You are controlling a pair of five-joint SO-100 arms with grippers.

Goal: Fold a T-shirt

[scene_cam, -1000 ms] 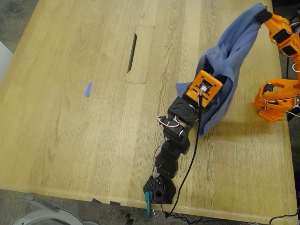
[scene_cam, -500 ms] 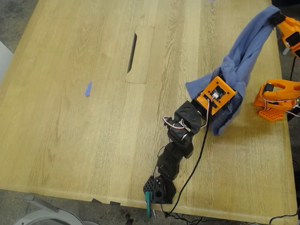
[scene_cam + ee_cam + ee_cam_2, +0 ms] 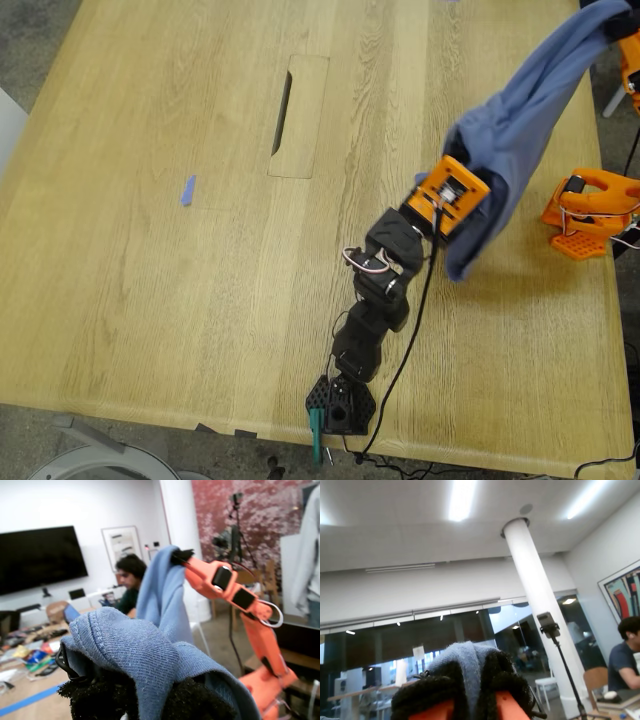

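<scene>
Since a second earlier, both arms had lifted higher and the T-shirt [image 3: 520,125] had been drawn tighter, its upper end now at the exterior view's top right corner. My first gripper [image 3: 142,700] was pinching a bunched fold of the slate-blue cloth between its dark padded fingers [image 3: 95,700], above the wooden table [image 3: 150,250] on the exterior view's right. My second gripper [image 3: 470,692] was clamped on another fold of cloth (raised well off the table). Between the two, the shirt hung as a sloping band, its loose end dangling below my first gripper. A small blue scrap [image 3: 187,190] lay far to the left.
</scene>
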